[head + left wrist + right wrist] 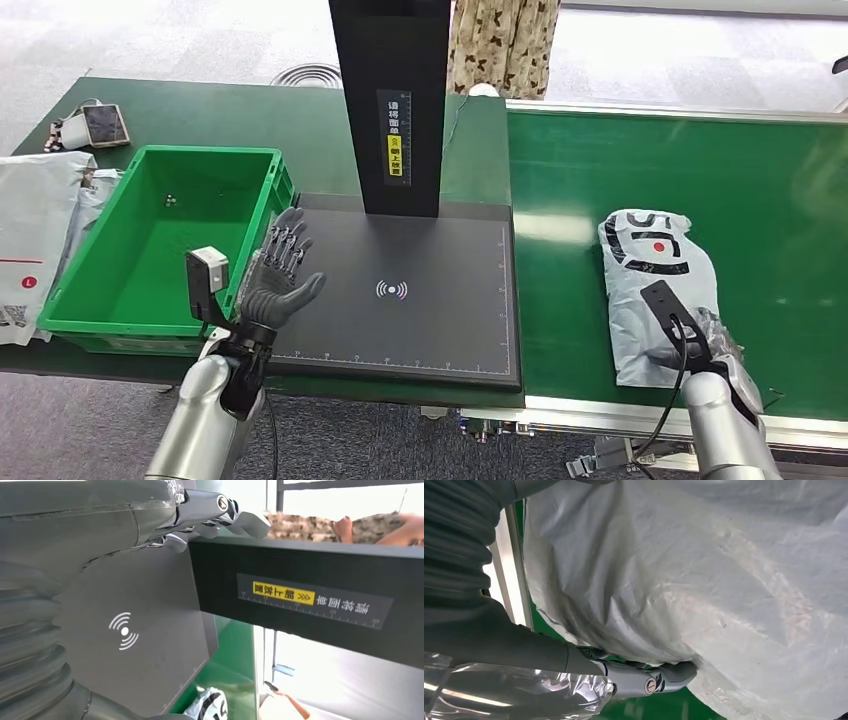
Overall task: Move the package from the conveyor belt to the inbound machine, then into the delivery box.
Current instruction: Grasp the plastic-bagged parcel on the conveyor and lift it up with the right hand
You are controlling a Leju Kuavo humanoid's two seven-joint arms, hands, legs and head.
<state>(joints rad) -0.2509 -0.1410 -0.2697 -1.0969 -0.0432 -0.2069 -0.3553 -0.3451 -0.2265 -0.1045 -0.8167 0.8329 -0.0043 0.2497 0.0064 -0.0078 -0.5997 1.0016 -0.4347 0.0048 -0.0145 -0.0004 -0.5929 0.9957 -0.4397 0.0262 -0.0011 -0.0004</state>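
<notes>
So basically everything hinges on where the crumpled grey-white plastic mailer package (pixel 655 290) sits: it's lying on the green conveyor belt (pixel 770 190) on the robot's right side, with its long axis running away from the robot, the printed black-and-red logo end farthest out. The right hand (pixel 705 340) is already down on the near end of it, and in the right wrist view a finger (pixel 674 672) can be seen tucked under the bag's edge with plastic bunched against the palm, so it's judged to be gripping the bag, though a full wrap isn't visible.

The left hand (pixel 282 272) is held up with fingers spread and nothing in it, between the empty green plastic delivery box (pixel 75 300) and the flat black inbound machine pad (pixel 440 340) with its scan symbol. It's well apart from the package.

The pad lies to the left of the bag, just beside the belt, so a short sideways carry by the right arm is probably what's called for, then a handover or a longer reach toward the box further left.
</notes>
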